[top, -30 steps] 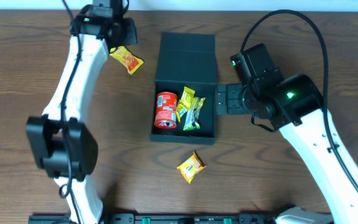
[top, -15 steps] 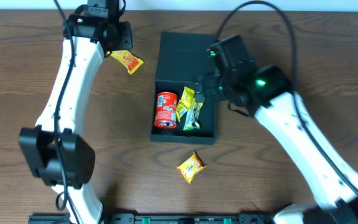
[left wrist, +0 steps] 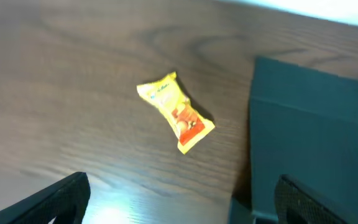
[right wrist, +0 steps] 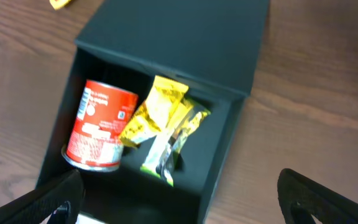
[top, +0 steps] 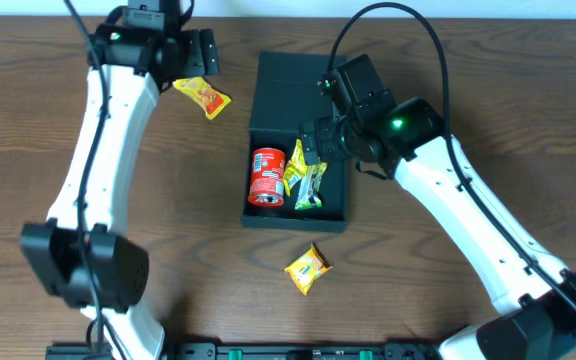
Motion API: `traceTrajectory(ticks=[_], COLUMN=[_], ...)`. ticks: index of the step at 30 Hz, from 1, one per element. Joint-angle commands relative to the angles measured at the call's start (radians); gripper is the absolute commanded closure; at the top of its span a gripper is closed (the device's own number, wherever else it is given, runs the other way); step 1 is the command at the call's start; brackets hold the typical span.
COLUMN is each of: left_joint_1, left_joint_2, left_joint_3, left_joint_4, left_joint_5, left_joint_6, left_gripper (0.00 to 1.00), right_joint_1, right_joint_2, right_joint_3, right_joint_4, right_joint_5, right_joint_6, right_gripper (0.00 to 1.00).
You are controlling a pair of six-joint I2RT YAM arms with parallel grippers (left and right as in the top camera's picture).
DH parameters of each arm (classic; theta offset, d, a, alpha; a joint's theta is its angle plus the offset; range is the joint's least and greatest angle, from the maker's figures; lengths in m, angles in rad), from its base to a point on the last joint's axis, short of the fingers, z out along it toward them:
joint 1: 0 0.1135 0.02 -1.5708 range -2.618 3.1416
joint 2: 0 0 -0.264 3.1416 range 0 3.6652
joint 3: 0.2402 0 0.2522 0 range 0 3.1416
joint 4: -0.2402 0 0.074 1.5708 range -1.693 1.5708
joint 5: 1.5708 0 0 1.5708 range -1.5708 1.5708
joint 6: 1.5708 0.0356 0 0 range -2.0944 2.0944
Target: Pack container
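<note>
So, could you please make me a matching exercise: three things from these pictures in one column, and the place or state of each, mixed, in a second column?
Things
1. red can
2. lid
3. yellow packet with red print

Places or states
A. on the table, beside the lid
B. folded open
C. inside the container

Pairs: 1-C, 2-B, 3-A

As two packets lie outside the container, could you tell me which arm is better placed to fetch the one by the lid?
Left, probably: the left gripper is open right beside that yellow packet, while the right gripper, also open, hangs over the container.
</note>
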State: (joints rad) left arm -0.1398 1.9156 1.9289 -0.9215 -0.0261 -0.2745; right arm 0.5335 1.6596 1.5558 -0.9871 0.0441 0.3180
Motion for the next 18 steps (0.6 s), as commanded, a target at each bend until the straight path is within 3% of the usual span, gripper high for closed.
traceTrajectory(ticks=[1, 18], left_joint_1=[0.013, -0.004], left_joint_2=[0.075, 0.372], left_joint_3=[0.004, 0.004], left_joint_4=[-0.002, 0.173], left_joint_5=[-0.002, 0.137], left_joint_6=[-0.255, -0.403], left_gripper=[0.05, 0.00], right_joint_1=[0.003, 0.003], right_joint_2=[-0.016, -0.016], right_joint_3=[0.002, 0.002], right_joint_4=[-0.027, -0.160], right_joint_5=[0.002, 0.012], right_joint_6=[0.050, 0.096], right_gripper=[0.01, 0.01])
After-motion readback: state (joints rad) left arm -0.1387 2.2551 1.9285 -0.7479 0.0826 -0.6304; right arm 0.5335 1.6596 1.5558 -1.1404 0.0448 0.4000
